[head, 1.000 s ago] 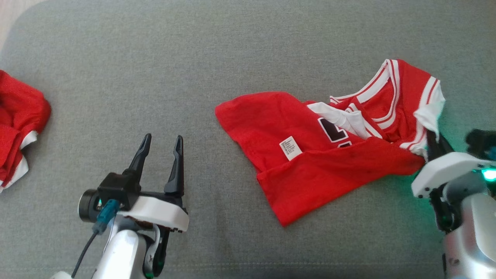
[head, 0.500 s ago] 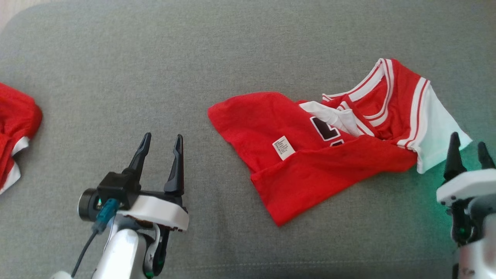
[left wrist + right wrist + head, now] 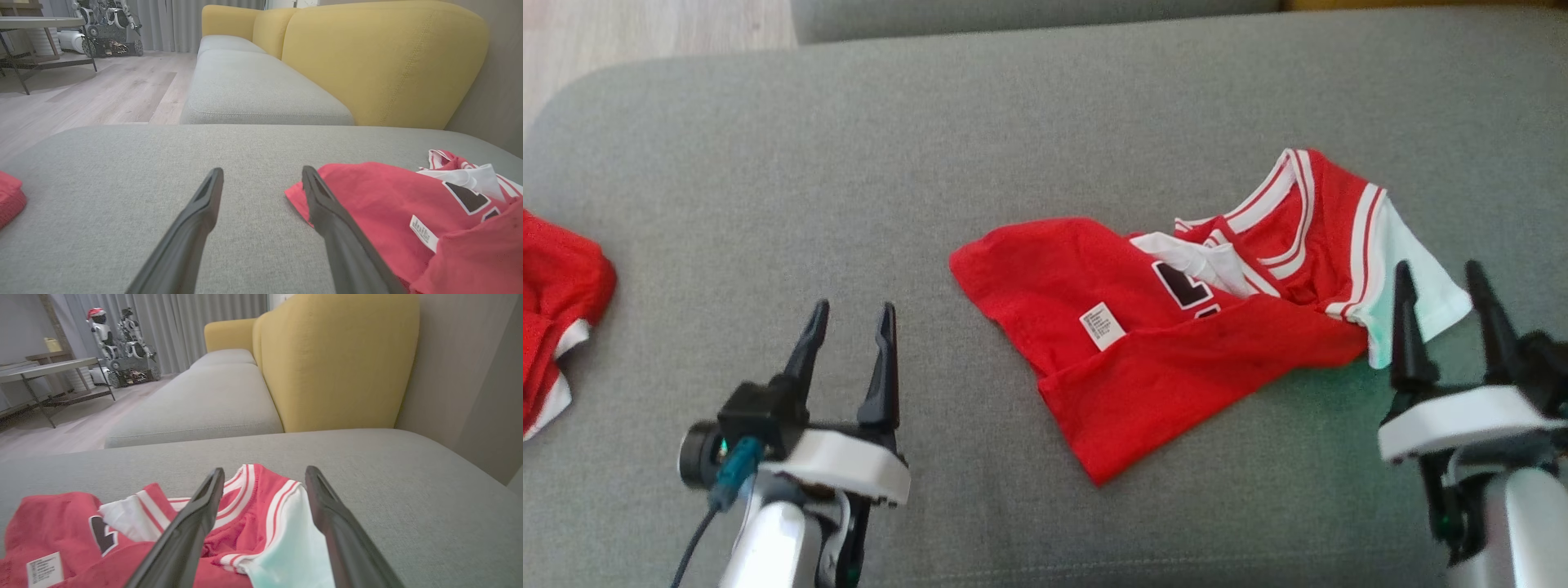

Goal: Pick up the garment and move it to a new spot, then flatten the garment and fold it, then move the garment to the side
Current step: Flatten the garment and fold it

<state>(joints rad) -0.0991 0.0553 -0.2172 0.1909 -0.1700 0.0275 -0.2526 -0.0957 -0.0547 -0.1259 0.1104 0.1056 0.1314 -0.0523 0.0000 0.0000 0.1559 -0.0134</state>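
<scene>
Head view: red garment (image 3: 1176, 343) lies loose on the grey seat (image 3: 1013, 122), both grippers empty

The garment is crumpled on the right half of the seat, not flat. Its lower red part is folded up over the middle, and a small white label (image 3: 1101, 325) shows on the fabric. Striped white bands and a white inner layer lie at its far right end, and part of a dark number shows beside them.

The right gripper (image 3: 1437, 266) stands at this right end with its two fingers wide apart and nothing between them is gripped. In the right wrist view the white corner of the garment lies under the gap between the fingers; whether a finger touches the cloth I cannot tell.

The left gripper (image 3: 854, 305) is well apart from the garment, to its left, over bare seat. Its fingers are also spread and they hold nothing.

Another red cloth (image 3: 560, 302) with a white edge lies at the far left edge of the seat. In the left wrist view a yellow backrest (image 3: 380, 61) rises behind the seat.
</scene>
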